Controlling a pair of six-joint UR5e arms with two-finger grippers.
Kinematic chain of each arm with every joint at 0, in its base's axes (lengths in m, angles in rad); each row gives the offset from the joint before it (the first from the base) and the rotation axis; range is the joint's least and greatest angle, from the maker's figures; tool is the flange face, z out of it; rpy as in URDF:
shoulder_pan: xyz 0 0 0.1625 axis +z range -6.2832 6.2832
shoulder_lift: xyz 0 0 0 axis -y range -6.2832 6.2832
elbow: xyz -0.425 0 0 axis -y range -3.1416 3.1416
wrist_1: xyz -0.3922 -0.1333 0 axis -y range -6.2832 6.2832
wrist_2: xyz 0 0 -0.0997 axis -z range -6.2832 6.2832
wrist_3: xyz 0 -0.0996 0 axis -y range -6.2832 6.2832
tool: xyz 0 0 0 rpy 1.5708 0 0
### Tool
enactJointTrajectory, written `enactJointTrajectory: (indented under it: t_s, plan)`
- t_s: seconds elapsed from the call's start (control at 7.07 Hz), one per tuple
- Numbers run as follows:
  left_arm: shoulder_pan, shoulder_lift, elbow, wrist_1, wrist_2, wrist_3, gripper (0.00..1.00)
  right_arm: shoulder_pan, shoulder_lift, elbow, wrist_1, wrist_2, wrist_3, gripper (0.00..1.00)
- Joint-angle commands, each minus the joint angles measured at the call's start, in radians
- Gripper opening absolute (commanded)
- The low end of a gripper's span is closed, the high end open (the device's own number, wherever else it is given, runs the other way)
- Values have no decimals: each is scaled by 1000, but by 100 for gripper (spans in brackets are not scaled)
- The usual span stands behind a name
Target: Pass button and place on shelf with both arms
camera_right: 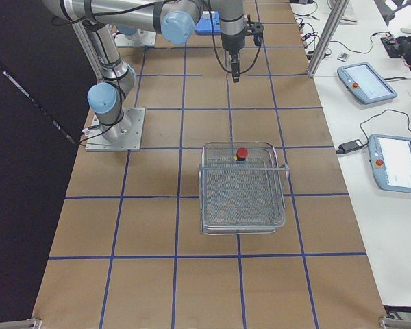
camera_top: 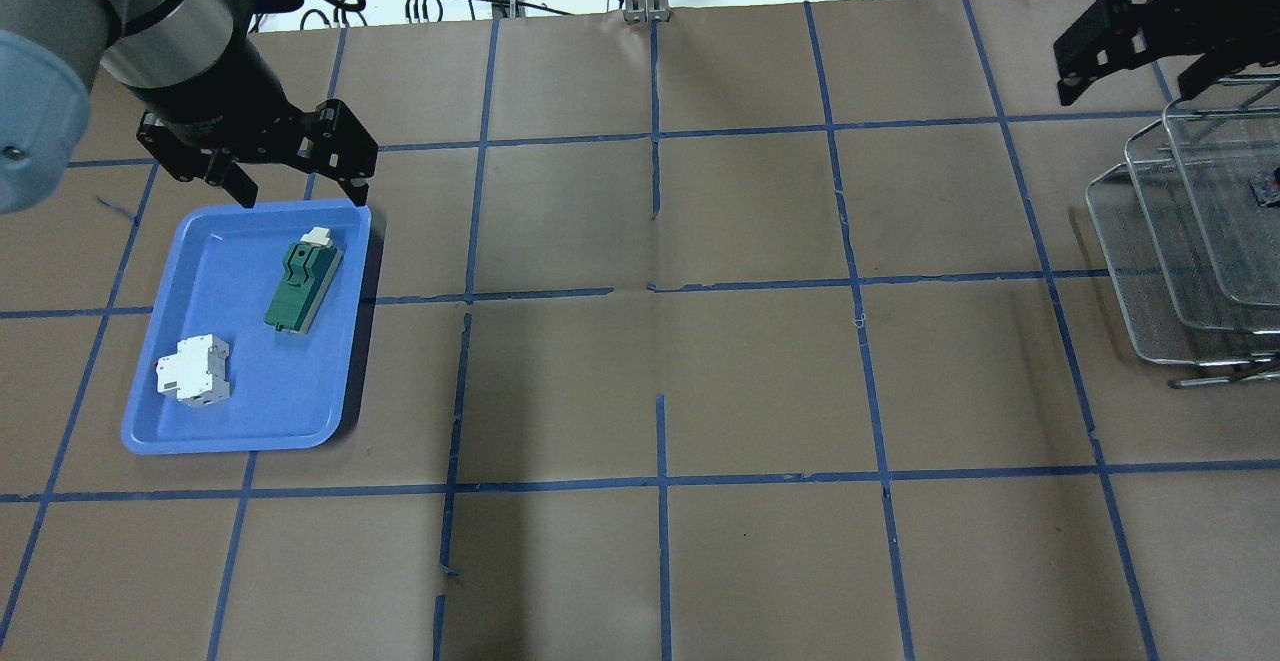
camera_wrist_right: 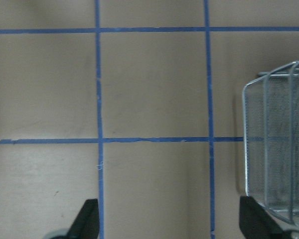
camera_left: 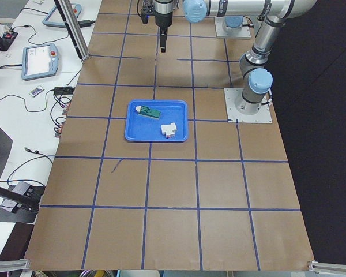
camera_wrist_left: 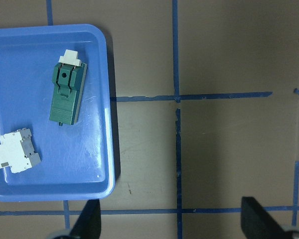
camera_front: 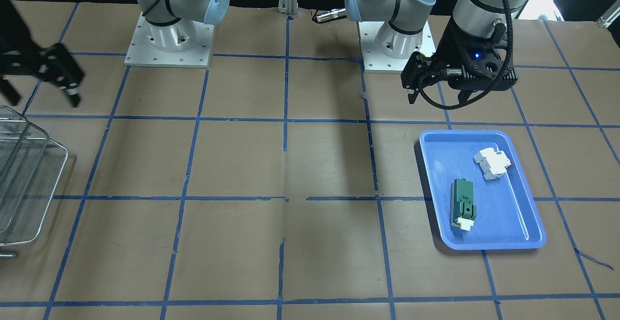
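The button [camera_right: 241, 153], red-headed, sits on the top tier of the wire-mesh shelf [camera_right: 243, 192], near its end closest to the blue tray. In the overhead view the button [camera_top: 1265, 186] is a small dark spot on the shelf [camera_top: 1170, 271] at the right edge. My right gripper [camera_top: 1130, 76] hangs open and empty beside the shelf, on the side toward the blue tray. The right wrist view shows its fingertips [camera_wrist_right: 87, 221] wide apart and the shelf [camera_wrist_right: 274, 149] at the right. My left gripper [camera_top: 297, 184] is open and empty above the far edge of the blue tray [camera_top: 250, 391].
The blue tray [camera_front: 503, 213] holds a green rectangular module [camera_front: 463, 204] and a white breaker-like block [camera_front: 493, 162]; both also show in the left wrist view, module [camera_wrist_left: 66, 92] and block [camera_wrist_left: 15, 152]. The table is brown paper with a blue tape grid.
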Motion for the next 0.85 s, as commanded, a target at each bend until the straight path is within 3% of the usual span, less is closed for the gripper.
enactJointTrajectory:
  t_s: [0.0,0.14,0.28,0.71]
  plan:
    - [-3,-1,34,-1,-54,-15,100,180,-2,6,28,12,45,100]
    - [-10,-12,81,-12,-48,-17,100,183,1,7,34,11,80,100]
    - [-11,-9,85,-71,-53,-21,100,183,1,9,34,11,91,100]
    - [-3,-6,105,-82,-47,-15,100,183,1,9,36,11,91,100]
